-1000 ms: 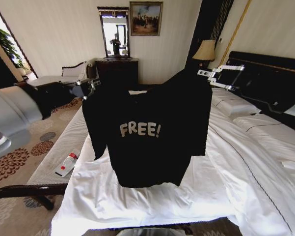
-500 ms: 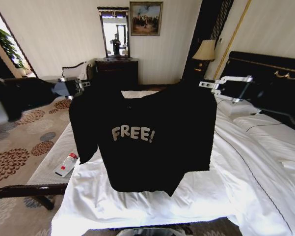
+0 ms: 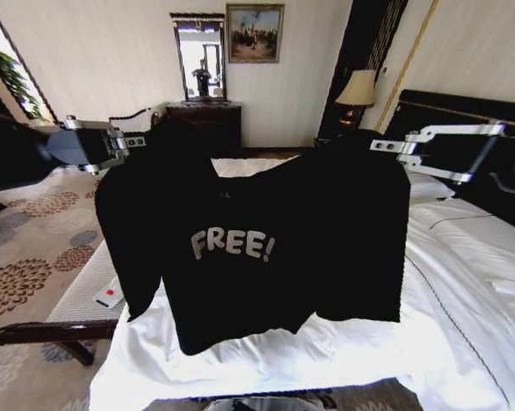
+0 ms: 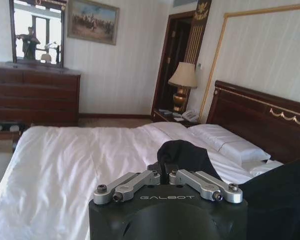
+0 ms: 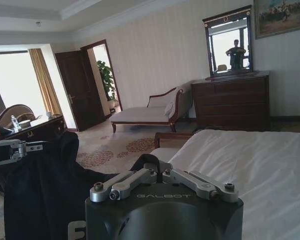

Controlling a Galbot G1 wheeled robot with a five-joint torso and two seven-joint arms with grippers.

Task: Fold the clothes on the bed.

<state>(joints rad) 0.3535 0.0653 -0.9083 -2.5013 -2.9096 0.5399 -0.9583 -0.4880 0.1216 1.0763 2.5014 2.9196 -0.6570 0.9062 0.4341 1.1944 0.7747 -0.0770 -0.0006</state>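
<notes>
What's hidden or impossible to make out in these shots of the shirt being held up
- Head view: the black T-shirt hides the middle of the bed.
- Head view: the shirt covers part of the small item on the bench.
- Right wrist view: the right gripper body cuts off the lettering.

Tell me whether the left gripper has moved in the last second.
Yes. Holding the T-shirt, the left gripper has swung outward to the robot's left, away from the dark dresser.

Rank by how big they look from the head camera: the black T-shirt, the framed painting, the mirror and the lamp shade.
1. Black T-shirt, by far, though it hangs nearest the camera.
2. Mirror.
3. Framed painting.
4. Lamp shade.
</notes>
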